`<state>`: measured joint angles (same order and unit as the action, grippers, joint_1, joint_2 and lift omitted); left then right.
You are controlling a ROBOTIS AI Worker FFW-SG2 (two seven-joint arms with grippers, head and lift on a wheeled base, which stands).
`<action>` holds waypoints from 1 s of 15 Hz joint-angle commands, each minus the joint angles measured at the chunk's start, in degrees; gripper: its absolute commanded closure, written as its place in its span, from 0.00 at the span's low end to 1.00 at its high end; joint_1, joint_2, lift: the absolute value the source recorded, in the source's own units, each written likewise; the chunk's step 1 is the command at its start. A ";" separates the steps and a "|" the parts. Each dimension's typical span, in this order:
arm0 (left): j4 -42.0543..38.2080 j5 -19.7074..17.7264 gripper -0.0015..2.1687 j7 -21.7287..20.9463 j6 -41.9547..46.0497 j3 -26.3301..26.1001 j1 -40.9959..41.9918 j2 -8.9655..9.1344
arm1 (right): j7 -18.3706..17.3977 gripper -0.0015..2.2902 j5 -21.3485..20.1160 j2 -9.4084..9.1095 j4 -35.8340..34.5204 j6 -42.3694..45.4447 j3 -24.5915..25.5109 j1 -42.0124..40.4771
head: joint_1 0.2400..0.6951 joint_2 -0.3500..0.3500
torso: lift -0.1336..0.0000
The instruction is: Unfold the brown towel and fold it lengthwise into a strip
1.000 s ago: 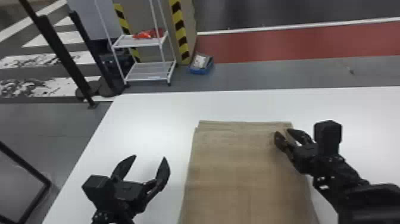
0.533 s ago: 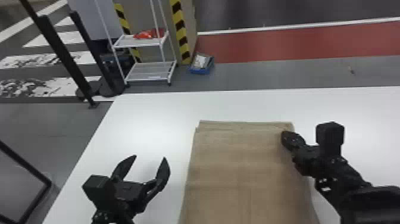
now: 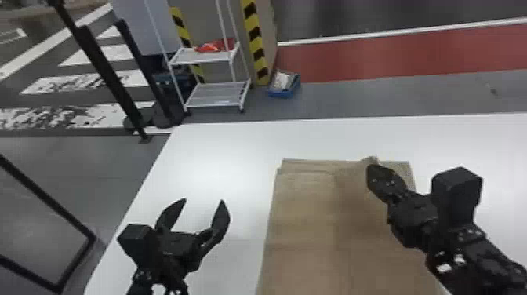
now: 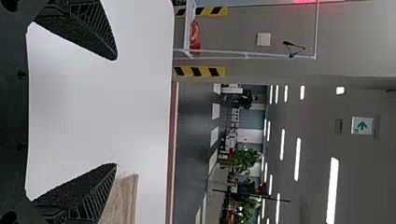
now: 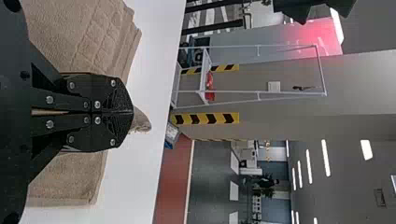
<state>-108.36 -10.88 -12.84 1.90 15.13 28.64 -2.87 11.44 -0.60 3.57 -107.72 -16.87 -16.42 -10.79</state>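
R fingers (image 3: 386, 182), now clamped tight on brown towel (image 3: 304, 227), lift its upper layer inward, prob. starting unfold, w/ L fingers (image 3: 222, 217) wide, empty.

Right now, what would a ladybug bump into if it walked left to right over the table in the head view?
Left gripper, jaws open → left edge of the towel → right gripper, jaws shut on the towel.

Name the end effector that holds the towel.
The right end effector: its fingers are shut on the brown towel, while the left end effector stands open over the white table.
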 commanded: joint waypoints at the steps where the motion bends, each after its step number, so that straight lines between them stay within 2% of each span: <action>1: 0.08 -1.87 0.02 -0.34 -0.46 3.33 -0.60 0.32 | 0.08 0.71 -4.67 1.62 -3.81 -0.67 -7.22 -3.27 | 1.00 0.98 | 0.10; 3: -0.36 -5.21 0.02 -0.70 -1.34 7.90 -0.86 0.41 | 0.08 0.71 -8.28 3.02 -6.01 -0.85 -12.41 -5.82 | 1.00 1.00 | 0.10; 4: -0.54 -5.74 0.02 -0.78 -1.69 9.04 -0.86 0.41 | 0.08 0.71 -9.24 3.99 -6.63 -1.20 -14.52 -6.43 | 1.00 1.00 | 0.10; 8: -0.10 -6.35 0.02 -1.31 -1.69 9.74 -1.04 0.49 | 0.08 0.70 -14.96 7.15 -6.89 -6.48 -23.57 -7.14 | 1.00 1.00 | 0.10; 9: -0.10 -6.35 0.02 -1.40 -1.69 9.57 -1.13 0.49 | 0.08 0.57 -15.84 7.51 -6.89 -7.53 -24.71 -7.22 | 1.00 1.00 | 0.10; 10: -0.10 -6.35 0.02 -1.40 -1.69 9.48 -1.22 0.49 | 0.08 0.24 -15.66 7.77 -6.98 -7.53 -24.80 -7.84 | 1.00 1.00 | 0.10; 11: -0.18 -6.35 0.02 -1.49 -1.69 9.30 -1.13 0.49 | 0.08 0.00 -15.49 8.38 -7.94 -7.35 -25.07 -8.45 | 1.00 1.00 | 0.10; 15: -0.36 -5.21 0.02 -3.24 -1.69 7.72 -1.04 0.76 | 0.16 0.03 -13.64 11.72 -15.77 -3.66 -22.16 -13.55 | 1.00 1.00 | 0.10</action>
<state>-108.74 -16.68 -15.49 0.21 23.56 27.58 -2.15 11.58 -15.13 14.15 -120.64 -22.61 -39.86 -22.30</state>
